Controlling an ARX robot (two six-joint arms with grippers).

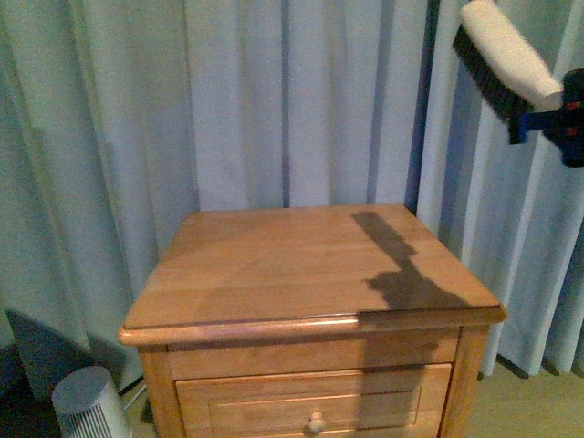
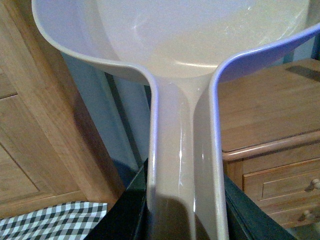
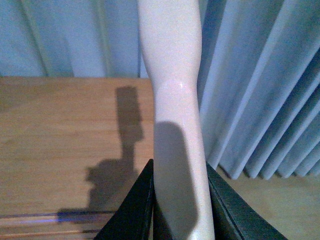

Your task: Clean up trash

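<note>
My right gripper (image 1: 570,114) is high at the upper right of the front view, shut on a white brush (image 1: 506,55) with dark bristles; its shadow falls on the wooden nightstand (image 1: 301,265). In the right wrist view my right gripper (image 3: 177,210) clamps the brush handle (image 3: 172,100) above the nightstand top (image 3: 60,145). In the left wrist view my left gripper (image 2: 185,215) is shut on the handle of a pale dustpan (image 2: 185,40), held beside the nightstand (image 2: 265,110). My left gripper is out of the front view. No white tissue wad shows in any view.
Pale curtains (image 1: 274,100) hang behind and to the right of the nightstand. A grey ribbed bin (image 1: 89,406) stands on the floor at its left. A checked cloth (image 2: 50,220) and a wooden panel (image 2: 35,115) lie near the dustpan. The nightstand has drawers with knobs (image 1: 317,422).
</note>
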